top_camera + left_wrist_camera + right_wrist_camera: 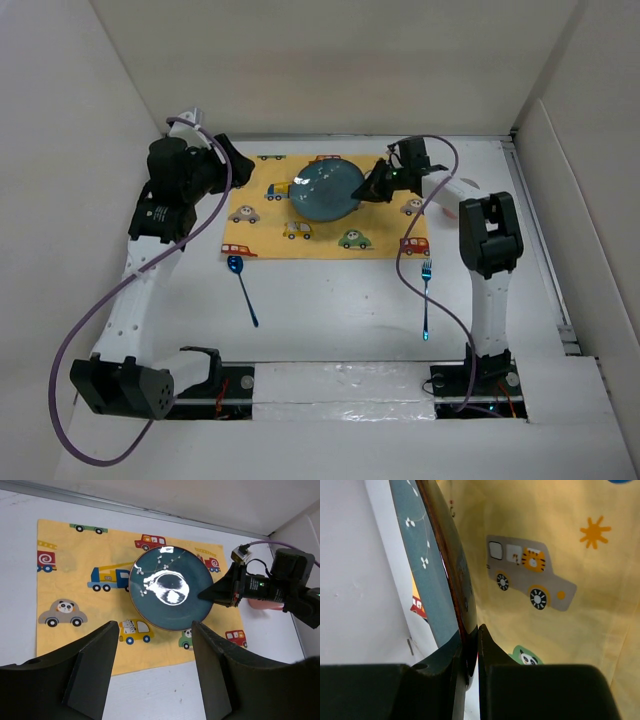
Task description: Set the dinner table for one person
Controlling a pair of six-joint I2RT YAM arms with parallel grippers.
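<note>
A dark blue plate with white flower marks is held tilted over the yellow car-print mat on the white dinner table. My right gripper is shut on the plate's right rim; the right wrist view shows the rim pinched between the fingers. The left wrist view shows the plate and the right gripper on its rim. My left gripper is open and empty, above the mat's left side. A blue spoon and a blue fork lie on the table in front of the mat.
A pink object sits on the table behind the right gripper, mostly hidden. White walls close in the table at the back and both sides. A purple cable loops from each arm.
</note>
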